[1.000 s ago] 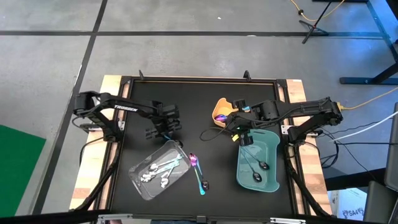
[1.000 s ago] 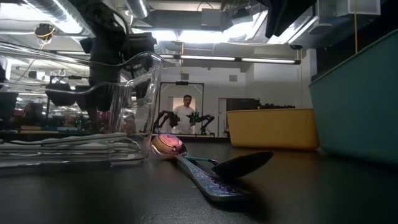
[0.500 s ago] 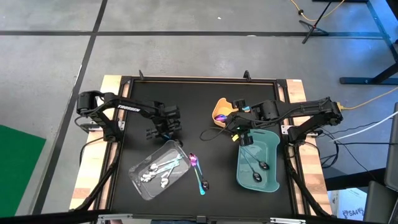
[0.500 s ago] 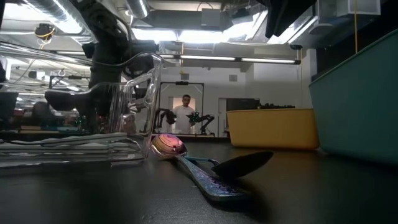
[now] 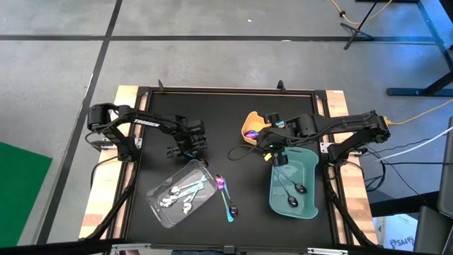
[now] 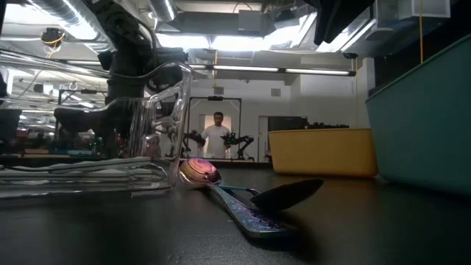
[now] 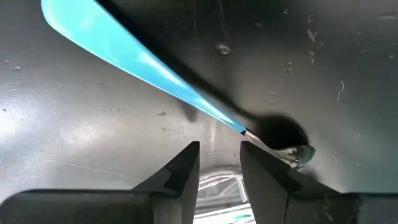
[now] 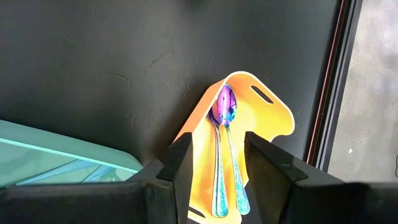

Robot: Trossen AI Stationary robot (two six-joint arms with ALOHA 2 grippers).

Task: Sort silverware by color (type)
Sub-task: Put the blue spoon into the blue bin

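My left gripper (image 5: 190, 144) hovers open just beyond the far end of the clear tray (image 5: 180, 193), which holds several silver spoons. In the left wrist view its fingers (image 7: 221, 146) stand just short of a teal-handled spoon (image 7: 155, 68) lying on the black table, its head (image 7: 292, 153) beside the fingertips. My right gripper (image 5: 272, 149) is open between the yellow tray (image 5: 253, 127) and the teal tray (image 5: 292, 180). Two iridescent spoons (image 8: 224, 143) lie in the yellow tray, and dark-headed spoons lie in the teal tray. An iridescent spoon (image 5: 220, 183) and a dark-headed teal utensil (image 5: 230, 208) lie crossed on the table.
The black table top is framed by a wooden edge (image 5: 106, 191). Cables run along the right arm and off the table's right side. In the low view a person (image 6: 218, 136) stands far back in the room behind the table.
My left gripper has shifted slightly toward the table's right while staying above the far end of the clear tray. Nothing else has moved.
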